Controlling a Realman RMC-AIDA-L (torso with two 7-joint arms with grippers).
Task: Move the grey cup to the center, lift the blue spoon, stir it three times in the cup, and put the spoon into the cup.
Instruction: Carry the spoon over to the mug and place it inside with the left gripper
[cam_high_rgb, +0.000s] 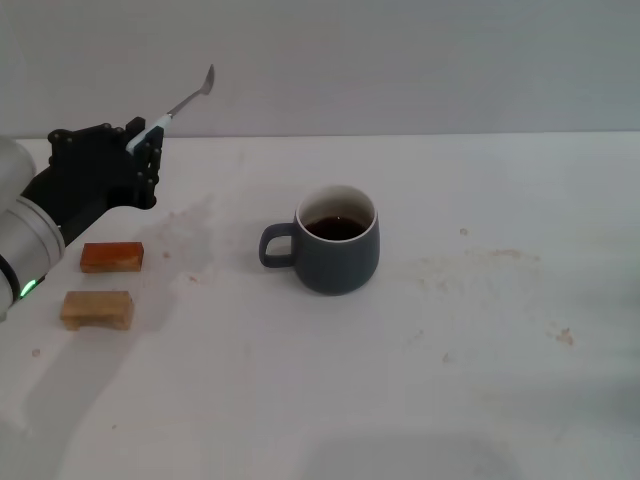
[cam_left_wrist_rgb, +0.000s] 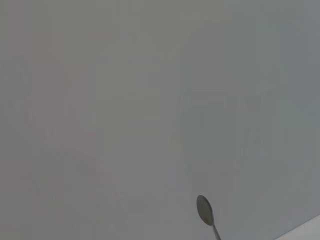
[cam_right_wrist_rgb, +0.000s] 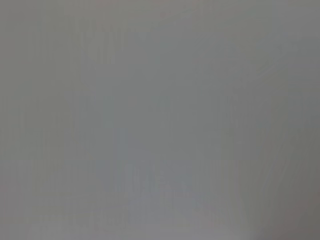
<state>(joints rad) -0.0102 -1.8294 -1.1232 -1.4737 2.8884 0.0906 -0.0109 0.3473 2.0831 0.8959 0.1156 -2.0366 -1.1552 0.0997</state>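
Nearest to us in the head view, at about 8 o'clock on the table (cam_high_rgb: 300, 400), lie two wooden blocks: a pale block (cam_high_rgb: 97, 309) in front and an orange-brown block (cam_high_rgb: 112, 257) just behind it, apart from each other.

Further in, near the middle of the table, we see the cup (cam_high_rgb: 337, 250) standing upright, its handle pointing to 9 o'clock. Inside it there is a dark liquid, well below the white rim.

Farthest, at about 10 o'clock, the left gripper (cam_high_rgb: 147, 148) is raised above the table and pinches the spoon (cam_high_rgb: 183, 103) by its pale handle; the metal bowl points up and away toward 1 o'clock, well apart from the cup.

The left wrist view shows only the spoon bowl (cam_left_wrist_rgb: 204, 209) against a plain grey wall, nothing of the cup. The right wrist view gives us only blank grey, and the right gripper appears in no view.
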